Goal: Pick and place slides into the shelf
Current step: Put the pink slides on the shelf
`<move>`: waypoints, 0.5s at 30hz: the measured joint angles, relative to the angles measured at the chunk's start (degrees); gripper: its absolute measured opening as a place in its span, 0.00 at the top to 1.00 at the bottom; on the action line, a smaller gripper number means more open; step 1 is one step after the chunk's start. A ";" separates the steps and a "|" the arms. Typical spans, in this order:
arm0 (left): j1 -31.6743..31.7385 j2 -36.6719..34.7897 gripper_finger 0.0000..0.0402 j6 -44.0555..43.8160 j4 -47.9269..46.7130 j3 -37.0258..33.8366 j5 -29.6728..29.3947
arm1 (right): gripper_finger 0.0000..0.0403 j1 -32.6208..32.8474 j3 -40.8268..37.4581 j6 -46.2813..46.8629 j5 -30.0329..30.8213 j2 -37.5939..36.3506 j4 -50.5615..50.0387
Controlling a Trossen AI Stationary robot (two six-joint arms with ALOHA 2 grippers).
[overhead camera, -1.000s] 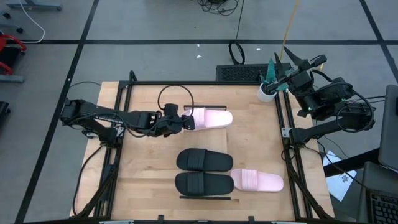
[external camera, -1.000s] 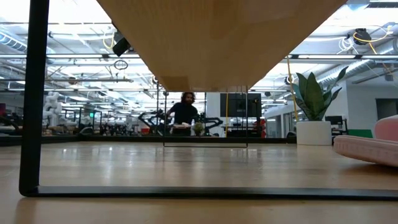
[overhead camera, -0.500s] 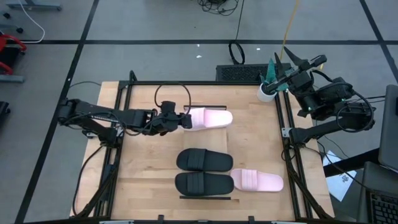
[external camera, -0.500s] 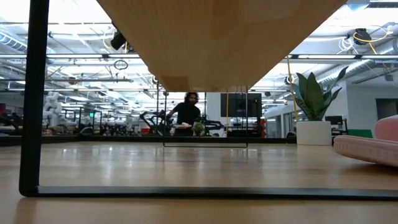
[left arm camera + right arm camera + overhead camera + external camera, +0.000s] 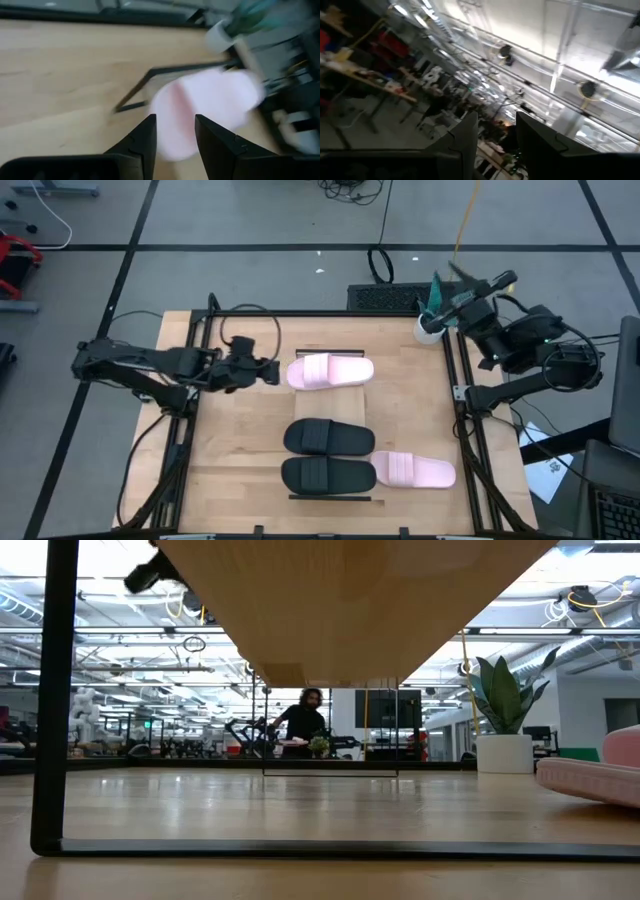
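One pink slide (image 5: 330,371) lies at the table's far side, just beside the left gripper (image 5: 268,370), whose fingers stand open and empty; next, I judge, comes fetching another slide for the shelf (image 5: 335,352).

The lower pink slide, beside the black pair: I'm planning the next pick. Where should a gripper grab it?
Probably the wide strap of the lower pink slide, at its end nearest the black slides, from straight above. The slide lies flat, and that raised band is one graspable part.
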 joint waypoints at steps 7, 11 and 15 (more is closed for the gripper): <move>-2.54 -6.45 0.68 -3.36 -12.72 0.07 0.07 | 0.69 7.11 0.00 8.37 5.32 0.01 -13.86; -4.04 -8.09 0.68 -4.02 -17.21 0.07 0.01 | 0.69 15.63 0.00 6.22 24.22 1.19 -14.98; -4.93 -8.60 0.68 -3.01 -20.76 0.05 0.04 | 0.69 26.35 -0.01 10.07 38.67 2.79 -11.24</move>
